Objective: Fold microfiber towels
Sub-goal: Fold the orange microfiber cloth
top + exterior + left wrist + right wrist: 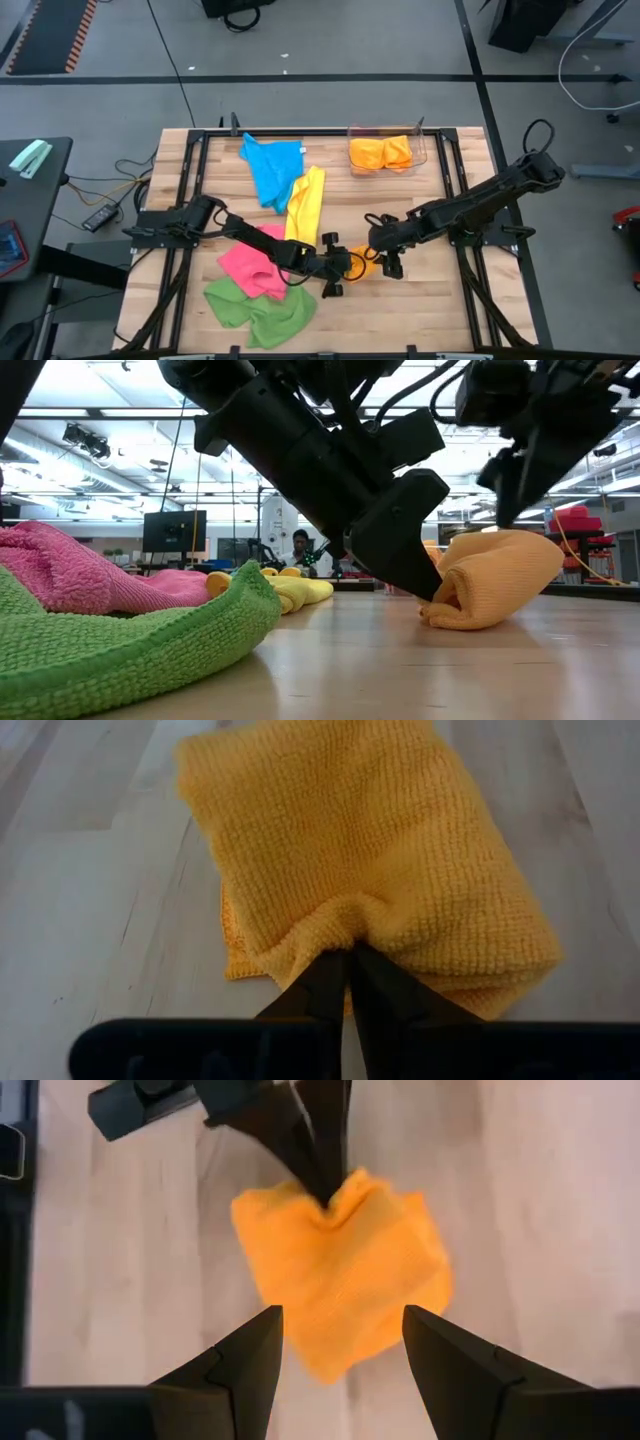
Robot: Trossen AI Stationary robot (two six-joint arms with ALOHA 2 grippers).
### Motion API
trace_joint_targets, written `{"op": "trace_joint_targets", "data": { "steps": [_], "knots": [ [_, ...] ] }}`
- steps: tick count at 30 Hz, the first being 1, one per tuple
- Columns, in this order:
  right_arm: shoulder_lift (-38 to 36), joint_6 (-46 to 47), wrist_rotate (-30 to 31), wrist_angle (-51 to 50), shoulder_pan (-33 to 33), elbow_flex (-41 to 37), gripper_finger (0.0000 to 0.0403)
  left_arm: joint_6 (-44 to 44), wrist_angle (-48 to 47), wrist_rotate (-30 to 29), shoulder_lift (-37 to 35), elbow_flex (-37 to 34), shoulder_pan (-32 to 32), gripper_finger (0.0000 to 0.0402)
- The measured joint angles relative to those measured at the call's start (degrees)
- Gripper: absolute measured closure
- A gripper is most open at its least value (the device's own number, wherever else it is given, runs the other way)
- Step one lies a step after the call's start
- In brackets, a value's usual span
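Orange towel [370, 860] folded, on table [440, 300] centre. Left gripper [348, 965] pinches its near edge, fingers clenched on fabric. Right gripper [340, 1345] hovers above same towel, fingers apart, holding nothing. Pink towel [250, 262], green towel [255, 310], yellow towel [305, 205], blue towel [272, 168] lie left. Bin [420, 150] with orange towels sits at far edge.

Bare table [440, 300] in front of and right of the folded orange towel [362, 262]; pink towel [252, 268] and green towel [258, 310] crowd its left, clear bin [420, 150] well behind.
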Motion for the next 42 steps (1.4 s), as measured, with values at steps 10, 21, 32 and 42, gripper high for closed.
{"op": "trace_joint_targets", "data": {
  "steps": [10, 21, 32, 42],
  "knots": [
    [7.5, 3.9, -2.3, 4.6, -0.4, 0.0, 0.0187, -0.6, 0.3, 0.0, 0.0, 0.0, -0.1, 0.0368],
    [7.8, 1.7, -7.7, 14.9, -1.0, 0.0, 0.0187, -1.2, -0.1, 0.1, -0.1, -0.1, -0.3, 0.0378],
    [14.2, 3.1, -3.0, 15.1, 0.1, 0.0, 0.0188, -1.2, 0.4, 0.1, -0.1, -0.1, -0.6, 0.0371],
    [13.7, 3.2, -2.2, 17.4, -1.5, 0.0, 0.0261, 0.2, -0.1, 0.1, -0.4, -0.1, -1.3, 0.0378]
  ]
}}
